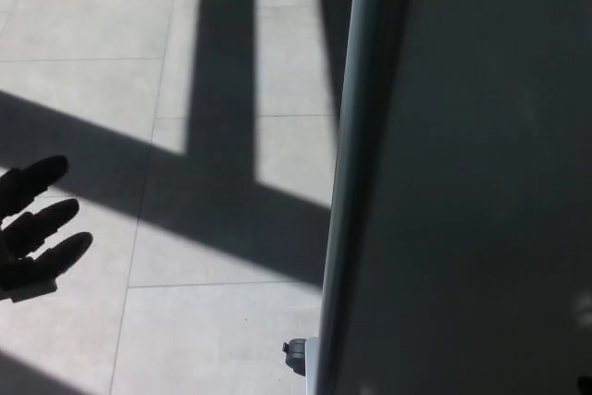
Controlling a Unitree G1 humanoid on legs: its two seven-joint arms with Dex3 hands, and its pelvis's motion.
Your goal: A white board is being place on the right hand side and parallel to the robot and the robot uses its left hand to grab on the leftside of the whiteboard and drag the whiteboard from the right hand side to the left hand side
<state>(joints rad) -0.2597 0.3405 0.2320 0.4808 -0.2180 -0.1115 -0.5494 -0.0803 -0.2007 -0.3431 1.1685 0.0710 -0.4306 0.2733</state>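
My left hand [35, 224] shows at the left edge of the frame, about mid-height, over the tiled floor [213, 330]. Its three thick digits are spread apart and point toward the right of the frame — it holds nothing and touches nothing. My right hand is barely in view, a dark fingertip at the bottom right corner.

The whiteboard [481, 191] fills the right half of the frame, dark and in shade. Its left frame edge [350, 182] runs as a pale grey strip from the top centre down to the bottom centre, leaning slightly. A small caster [294, 356] shows at the bottom of that edge, resting on the floor. Broad shadow bands cross the tiles between my hand and the board.

Status, as I judge it: reach under way, grasp not yet made. Hand and frame edge are well apart, with open floor between them.

Risks from here:
- The edge is narrow and smooth-looking; if my fingers close early or only on the front face, the grip could slip once I pull.
- The board rides on casters — a push on contact rather than a clean grab could roll it away toward the right.
- A pull at this height, well above the caster, could tilt or swivel the board rather than slide it parallel.
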